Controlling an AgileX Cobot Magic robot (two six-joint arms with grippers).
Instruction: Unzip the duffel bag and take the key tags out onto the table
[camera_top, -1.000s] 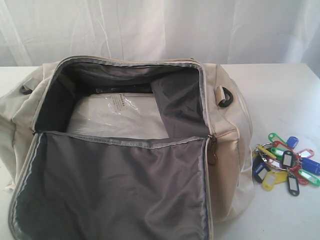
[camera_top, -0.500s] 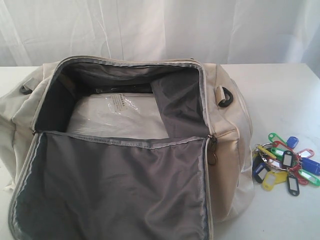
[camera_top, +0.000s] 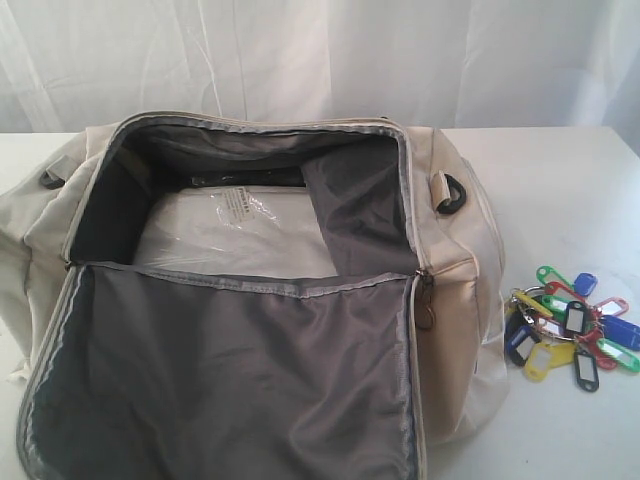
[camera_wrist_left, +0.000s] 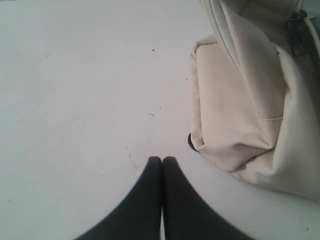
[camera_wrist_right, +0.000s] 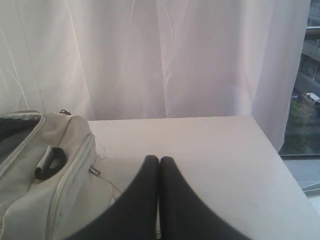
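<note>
The left gripper (camera_wrist_left: 161, 159) had its two dark jaws pressed together and held nothing. It was over the bare white table (camera_wrist_left: 75, 100). A little ahead of its tips, off to one side, stood one end of the cream duffel bag (camera_wrist_left: 240, 115), not touching the gripper. The right gripper (camera_wrist_right: 159, 158) was also closed and empty, with the other end of the bag near it and a white curtain (camera_wrist_right: 150, 50) far ahead. In the exterior view the bag was unzipped, its grey-lined flap (camera_top: 240, 380) folded open, and a white package (camera_top: 235, 235) in clear plastic lay inside. The key tags (camera_top: 568, 335) lay on the table just beside the bag's end on the right arm's side.
</note>
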